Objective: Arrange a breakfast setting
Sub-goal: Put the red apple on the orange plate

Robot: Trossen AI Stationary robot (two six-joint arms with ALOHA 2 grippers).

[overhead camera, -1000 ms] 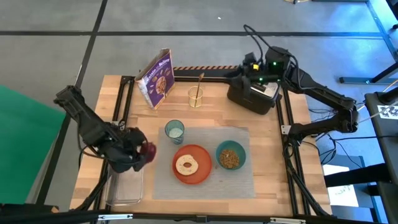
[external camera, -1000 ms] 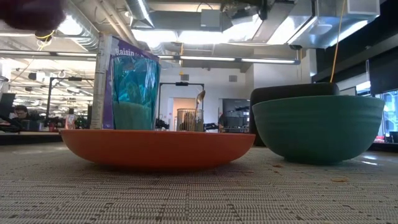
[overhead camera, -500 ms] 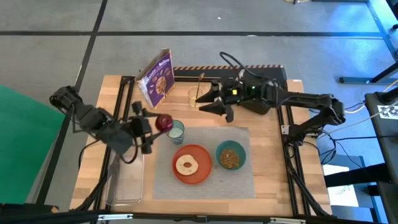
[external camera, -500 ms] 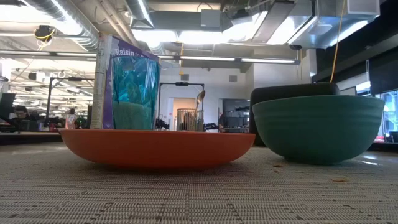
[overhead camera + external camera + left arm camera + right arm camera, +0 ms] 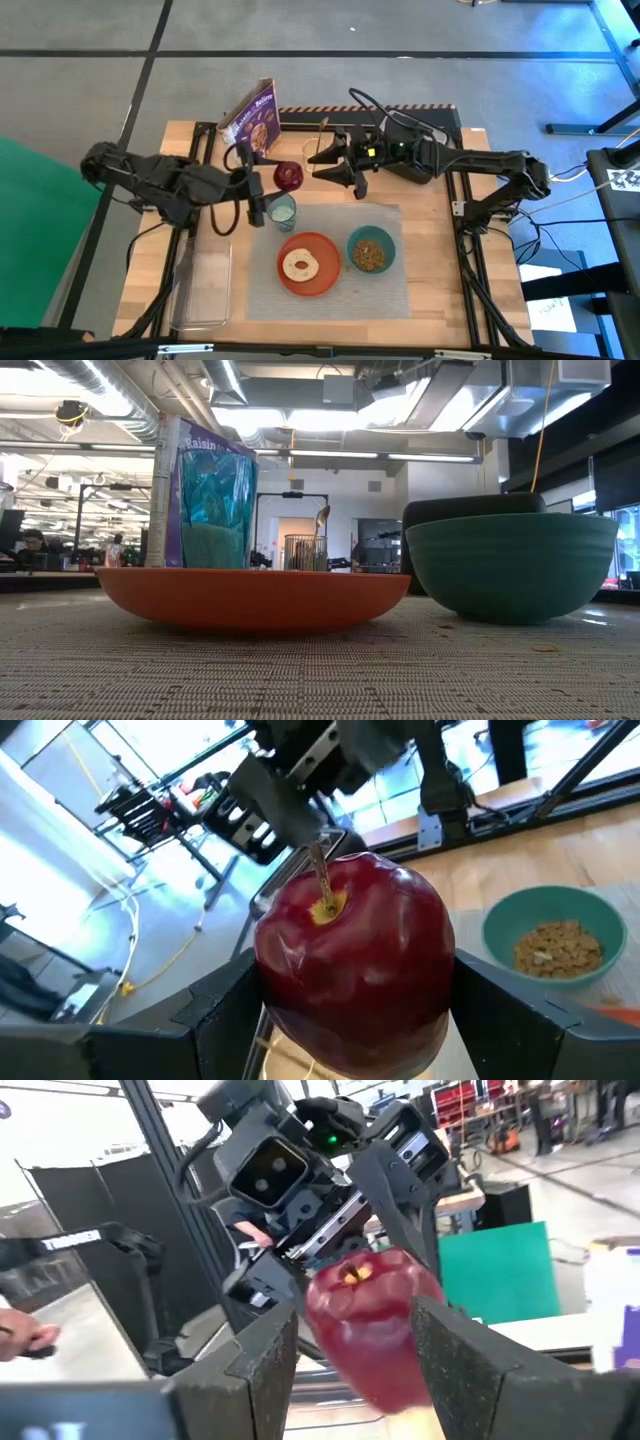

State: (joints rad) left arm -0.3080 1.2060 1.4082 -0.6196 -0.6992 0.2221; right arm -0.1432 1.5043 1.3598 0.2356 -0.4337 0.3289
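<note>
Left claw (image 5: 272, 183) and right claw (image 5: 325, 160) face each other, fingers spread.

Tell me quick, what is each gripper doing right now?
Left gripper: closed on the red apple.
Right gripper: open, its fingers pointing at the apple but still short of it.

From overhead you look straight down on the whole table. At mat level you face the orange plate (image 5: 250, 598) and teal bowl (image 5: 510, 565), very near. Both wrist cameras share the red apple (image 5: 352, 958), close up.
</note>
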